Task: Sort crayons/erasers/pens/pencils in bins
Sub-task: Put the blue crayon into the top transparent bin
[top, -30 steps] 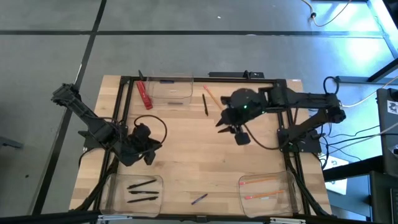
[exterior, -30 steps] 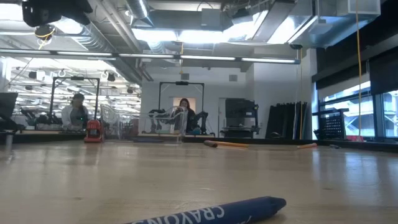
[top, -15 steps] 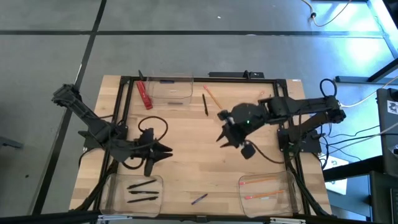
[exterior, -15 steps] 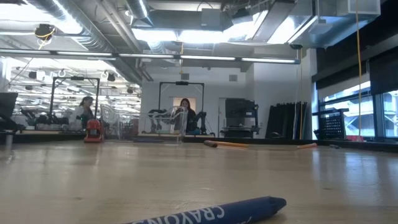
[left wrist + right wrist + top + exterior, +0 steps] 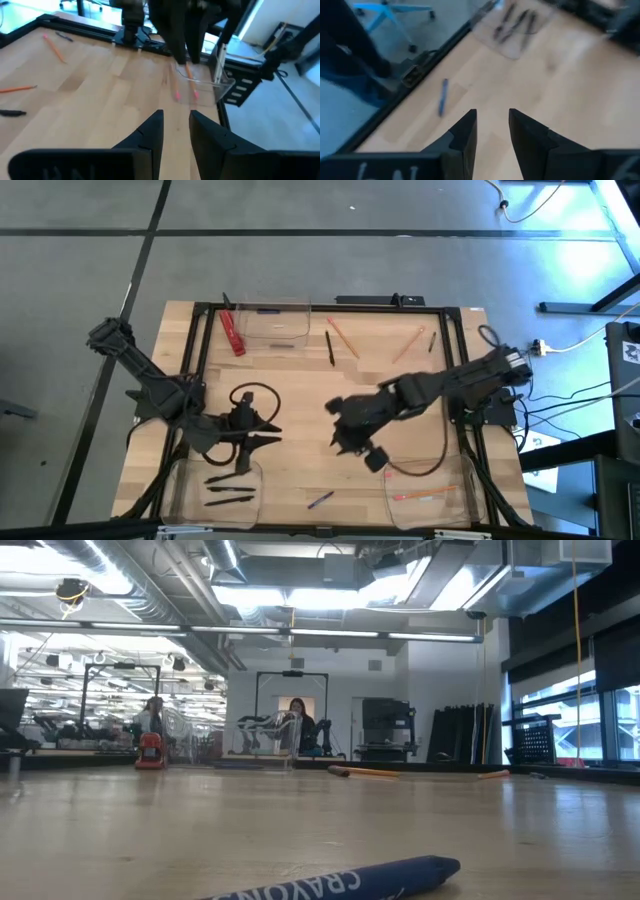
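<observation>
A bluish-purple crayon [image 5: 320,500] lies loose on the wood near the table's near edge, also shown in the right wrist view [image 5: 442,97] and close up in the low view [image 5: 340,885]. My right gripper [image 5: 338,438] hangs open over the table's middle, up and to the right of that crayon, pointing toward it. My left gripper [image 5: 270,436] is open and points level toward the right, just beyond the near-left bin [image 5: 215,485] that holds black pens. Pencils [image 5: 343,335] and pens lie near the far edge.
The near-right bin [image 5: 430,485] holds pencils. The far bin [image 5: 272,325] holds a crayon, and a red strip [image 5: 232,332] lies beside it. A pencil and a short dark pen lie at the far right. A black frame [image 5: 300,307] rims the table. People stand far off in the room [image 5: 297,720].
My right gripper has swung from the far middle toward the near edge and the table's left, sinking lower, and now hangs over the middle. My left gripper has shifted toward the right, risen a little and rolled, so it points level to the right. No object has moved.
</observation>
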Controlling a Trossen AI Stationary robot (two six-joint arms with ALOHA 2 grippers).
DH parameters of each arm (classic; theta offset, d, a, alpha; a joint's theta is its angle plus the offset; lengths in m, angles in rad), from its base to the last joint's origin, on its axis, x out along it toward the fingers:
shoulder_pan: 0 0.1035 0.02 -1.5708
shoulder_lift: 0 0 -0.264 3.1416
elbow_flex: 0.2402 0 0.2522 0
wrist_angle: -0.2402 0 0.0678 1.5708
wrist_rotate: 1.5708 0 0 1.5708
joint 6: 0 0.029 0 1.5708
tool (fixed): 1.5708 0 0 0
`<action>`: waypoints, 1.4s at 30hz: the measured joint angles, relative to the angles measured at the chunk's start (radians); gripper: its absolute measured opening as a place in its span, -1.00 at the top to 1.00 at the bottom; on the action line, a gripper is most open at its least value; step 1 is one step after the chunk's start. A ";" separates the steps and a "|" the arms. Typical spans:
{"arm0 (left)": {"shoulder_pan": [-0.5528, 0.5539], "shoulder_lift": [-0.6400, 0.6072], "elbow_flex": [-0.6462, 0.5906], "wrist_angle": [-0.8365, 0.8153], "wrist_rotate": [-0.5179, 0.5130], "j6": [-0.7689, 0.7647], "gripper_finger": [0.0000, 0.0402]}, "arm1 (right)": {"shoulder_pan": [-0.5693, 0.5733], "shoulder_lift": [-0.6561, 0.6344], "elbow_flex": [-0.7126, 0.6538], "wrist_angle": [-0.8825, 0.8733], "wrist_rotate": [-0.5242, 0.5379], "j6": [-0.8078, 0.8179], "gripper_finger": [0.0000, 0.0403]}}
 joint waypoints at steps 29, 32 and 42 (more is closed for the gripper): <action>-0.041 -0.002 0.000 -0.054 0.055 0.064 0.58 | 0.145 0.432 0.000 0.262 -0.031 0.221 0.43; -0.041 -0.002 0.000 -0.055 0.055 0.066 0.58 | 0.154 0.455 0.000 0.282 -0.034 0.232 0.43; -0.041 -0.002 0.000 -0.079 0.055 0.067 0.58 | 0.167 0.507 0.000 0.351 -0.034 0.225 0.43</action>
